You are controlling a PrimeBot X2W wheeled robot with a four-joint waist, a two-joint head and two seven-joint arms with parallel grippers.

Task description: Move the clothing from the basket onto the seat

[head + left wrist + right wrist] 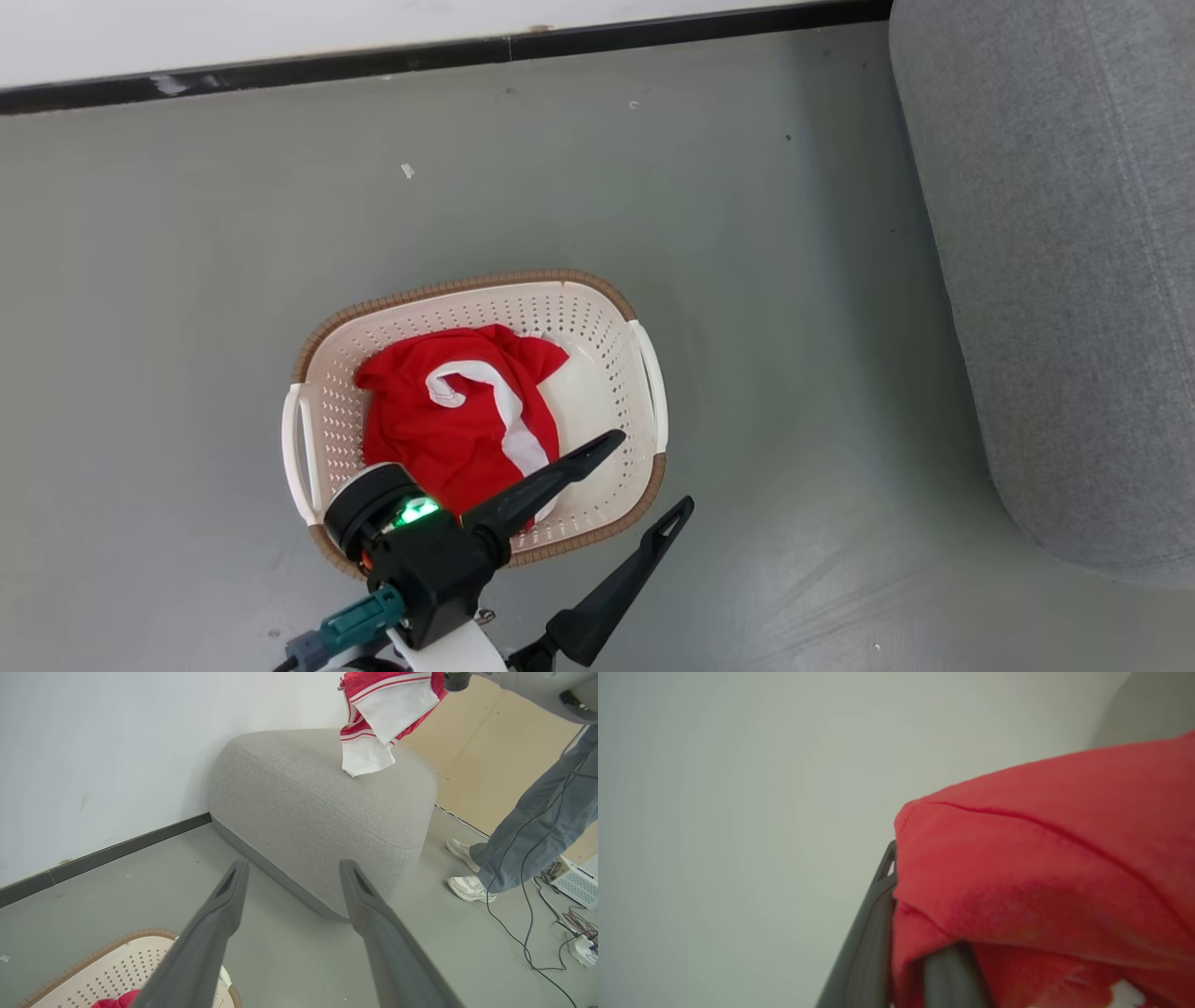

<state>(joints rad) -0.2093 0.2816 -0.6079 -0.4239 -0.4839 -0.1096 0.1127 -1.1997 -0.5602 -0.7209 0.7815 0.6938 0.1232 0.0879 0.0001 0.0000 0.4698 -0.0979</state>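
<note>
The grey seat (303,807) stands against the white wall (117,742). In the head view its long side runs away along the robot's right, and the frame cuts off its far end and right flank. A person's legs (528,826), in jeans and pale shoes, stand on the floor (794,373) beyond the seat's corner, the rest lost past the frame's edge. The basket (485,280) sits on the floor well apart from the seat, its long axis running handle to handle across the head view, slightly tilted. The left part of its near rim is hidden behind the left gripper. Inside, a crumpled red garment (439,429) lies lengthwise from far wall to near rim, with a white band curling down its middle and its lower edge covered by one dark finger. A second garment (378,714), red with white panels and thin stripes, hangs over the seat's top, white corner pointing down. Its upper part is cut off, and whether it touches the cushion cannot be told. The right tool (924,896) is clamped on this garment, one fingertip buried in blurred red cloth. The left tool (651,471) hovers above the basket's near right rim, fingers spread wide apart and pointing toward the seat.
</note>
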